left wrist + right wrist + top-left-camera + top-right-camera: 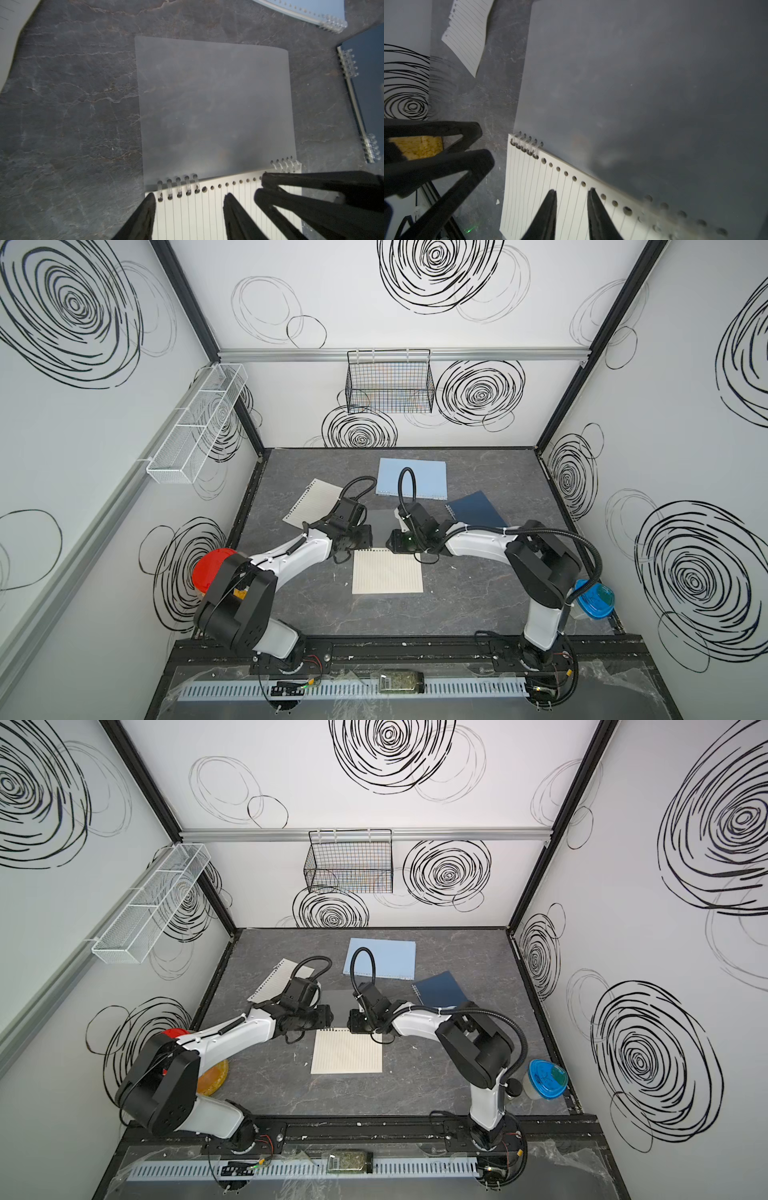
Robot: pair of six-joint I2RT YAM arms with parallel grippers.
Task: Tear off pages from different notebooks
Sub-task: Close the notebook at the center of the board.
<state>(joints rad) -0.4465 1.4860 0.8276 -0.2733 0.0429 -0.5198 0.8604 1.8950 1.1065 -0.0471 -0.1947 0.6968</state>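
Left wrist view: left gripper (189,196) spread wide, tips above the lined sheet of the clear-covered notebook (387,572), holding nothing. Right gripper (572,190) narrowly parted by its punched holes, nothing pinched. Beyond, loose page (311,502) left, navy notebook (478,510) right, light-blue notebook (415,477) farthest.

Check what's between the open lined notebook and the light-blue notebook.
The open notebook's clear cover, flipped back flat on the table, then bare table before the light-blue notebook. Clearest in the left wrist view.

Top views bright, even, wide-angle warp at edges; wrist cams dim, shadowy, soft focus.
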